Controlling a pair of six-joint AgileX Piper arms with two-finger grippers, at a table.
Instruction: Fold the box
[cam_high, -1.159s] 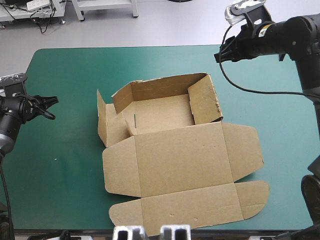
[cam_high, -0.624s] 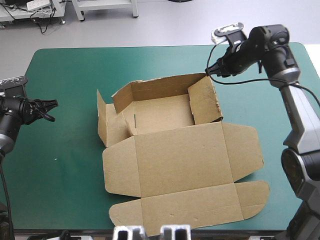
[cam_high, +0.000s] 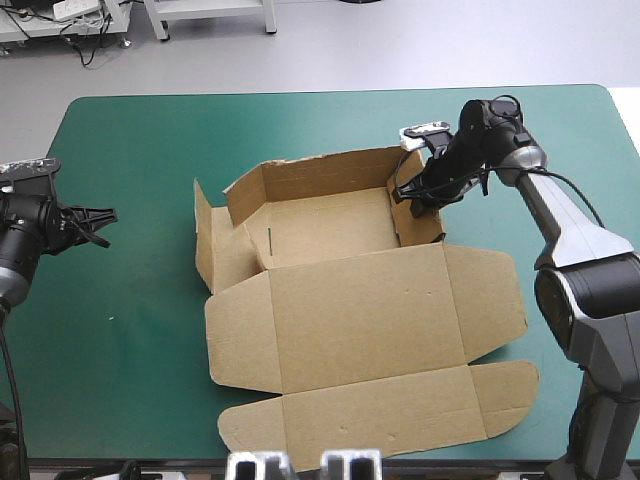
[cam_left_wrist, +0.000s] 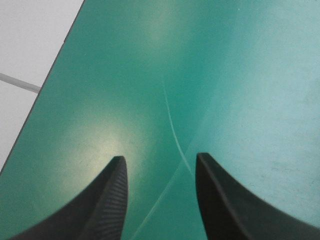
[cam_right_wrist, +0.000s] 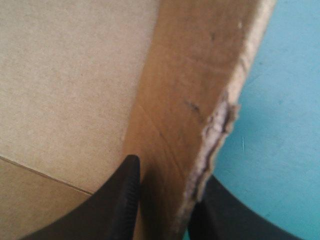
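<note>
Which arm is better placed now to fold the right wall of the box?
Right: the right gripper is closing on the right wall of the box. The left gripper hangs open over the teal-green cover, apart from the box.

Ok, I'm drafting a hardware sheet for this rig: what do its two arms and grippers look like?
The right arm has silver-grey links between rounded black joints; the left arm shows only a dark cylindrical wrist. The left gripper and the right gripper each end in two broad black fingers shaped like curved fins, tapering to points, finely ribbed on the inner face.

Teal-green table cover, faintly scratched
</note>
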